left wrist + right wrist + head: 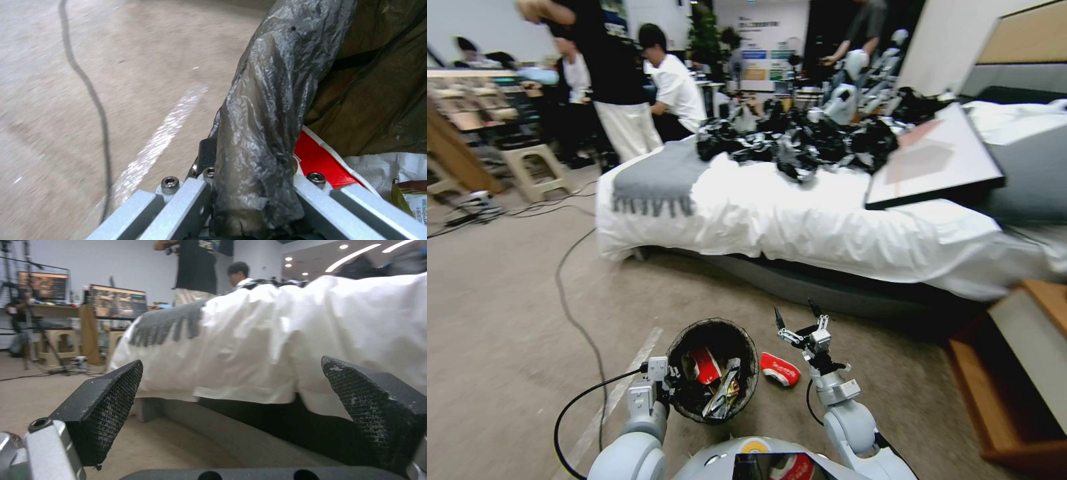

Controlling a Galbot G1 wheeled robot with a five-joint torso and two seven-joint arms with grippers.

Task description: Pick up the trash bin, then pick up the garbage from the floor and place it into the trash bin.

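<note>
We've got the small round dark bin with its black bag liner [712,370] at bottom centre, left gripper [249,186] fingers pinching its rim, red-and-white wrappers already inside. One red-and-white snack wrapper [779,369] lies on the beige floor [507,320] just right of it, under our right gripper [798,317], fingers spread and empty.

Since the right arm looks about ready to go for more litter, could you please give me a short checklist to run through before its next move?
1. Left gripper clamped on the bag-lined rim of the small round dark trash bin: ok.
2. Bin upright, mouth open, wrappers inside: ok.
3. Right gripper open and empty, raised beside the bin: ok.
4. Red-and-white snack wrapper lying on the beige floor between bin and right arm, uncovered: ok.
5. Black cable on the floor, left of the bin, away from the wrapper: ok.
6. Other litter left on the floor: cannot tell.
</note>
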